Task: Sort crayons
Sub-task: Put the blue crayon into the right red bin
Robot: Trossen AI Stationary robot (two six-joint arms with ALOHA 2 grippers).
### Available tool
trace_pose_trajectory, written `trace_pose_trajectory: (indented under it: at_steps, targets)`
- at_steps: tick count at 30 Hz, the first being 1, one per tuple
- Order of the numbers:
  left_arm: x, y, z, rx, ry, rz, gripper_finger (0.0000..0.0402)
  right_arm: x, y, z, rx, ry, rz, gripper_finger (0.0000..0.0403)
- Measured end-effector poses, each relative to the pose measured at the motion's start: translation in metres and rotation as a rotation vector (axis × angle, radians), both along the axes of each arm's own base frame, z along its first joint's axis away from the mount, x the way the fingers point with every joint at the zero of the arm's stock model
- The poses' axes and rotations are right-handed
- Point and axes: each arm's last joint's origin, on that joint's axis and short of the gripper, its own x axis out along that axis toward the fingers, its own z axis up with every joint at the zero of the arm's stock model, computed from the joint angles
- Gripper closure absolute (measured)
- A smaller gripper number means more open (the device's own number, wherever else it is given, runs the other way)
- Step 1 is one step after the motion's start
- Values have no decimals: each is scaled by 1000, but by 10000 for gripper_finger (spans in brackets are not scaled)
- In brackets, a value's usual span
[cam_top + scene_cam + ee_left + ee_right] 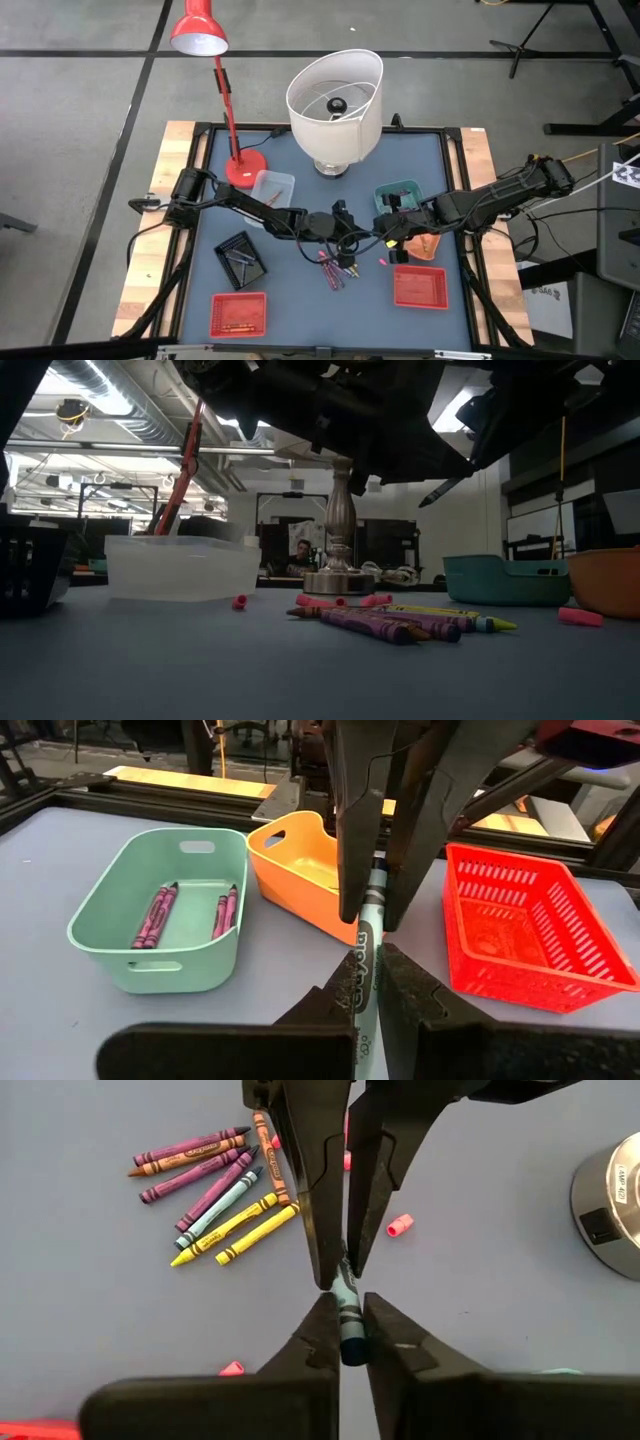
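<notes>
Teal paper-wrapped crayon (347, 1305) hangs mid-air over the table centre, both pincers clamped on it: left gripper (368, 982) and right gripper (346, 1317) tip to tip. I'd loosen the left one first, slowly, so nothing twists.

You are looking down on a blue-grey table (300, 300). On it: loose crayons (335, 270) near centre; red baskets at near left (238, 314) and near right (420, 288); a black tray (241, 256); a clear tub (272, 188); a teal bin (398, 194); an orange bin (424, 246); a red desk lamp (244, 168); a white-shaded lamp (335, 100) at far centre.
</notes>
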Motion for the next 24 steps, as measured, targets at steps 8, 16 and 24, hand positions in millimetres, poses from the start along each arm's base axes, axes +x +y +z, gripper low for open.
trace_pose_trajectory:
  at_steps: [8,16,24]
  targets:
    - [0,0,0,25,-1,-7,387,0,0,0,1,-1,-1,369]
    - [0,0,1,38,-5,-15,332,0,0,0,14,1,5,387]
    - [-1,-6,1,37,-1,-33,312,-5,2,-3,110,85,-15,377]
